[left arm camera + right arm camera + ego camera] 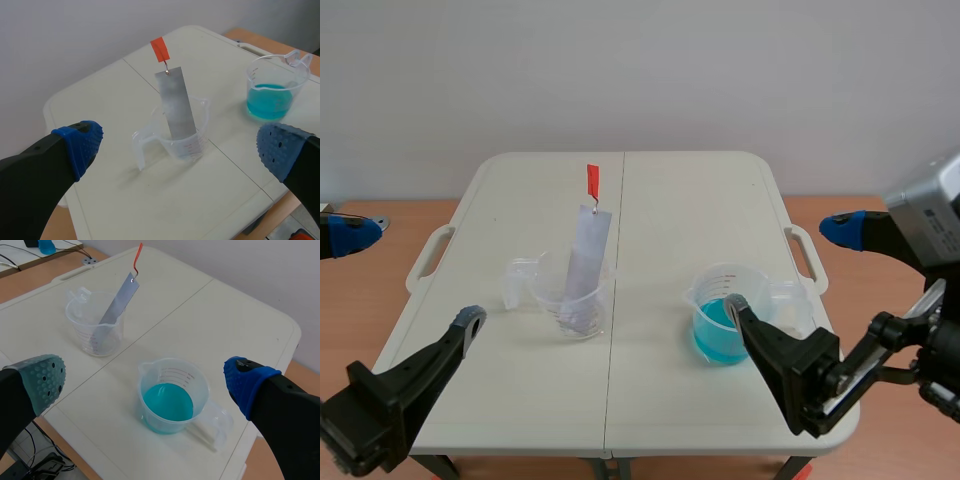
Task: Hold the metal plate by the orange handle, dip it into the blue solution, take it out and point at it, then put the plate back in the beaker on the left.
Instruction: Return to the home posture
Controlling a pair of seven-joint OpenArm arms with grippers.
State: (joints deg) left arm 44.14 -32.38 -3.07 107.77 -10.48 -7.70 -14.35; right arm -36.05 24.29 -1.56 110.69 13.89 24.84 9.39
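Note:
A grey metal plate [586, 262] with an orange handle [592, 181] stands tilted in a clear beaker [572, 304] left of the table's middle. A second clear beaker [728, 318] holds the blue solution [718, 334] on the right. My left gripper [410, 278] hangs open near the table's front left corner, apart from the plate [175, 104] and its beaker [192, 146]. My right gripper [790, 267] is open to the right of the blue beaker [172, 392], touching nothing. The right wrist view shows the plate [117, 302] beyond it.
The white folding table [700, 210] has a seam down its middle and carry handles at both sides. A wooden table top shows around it and a plain wall stands behind. Cables and a small blue item lie on a white surface past the far corner in the right wrist view.

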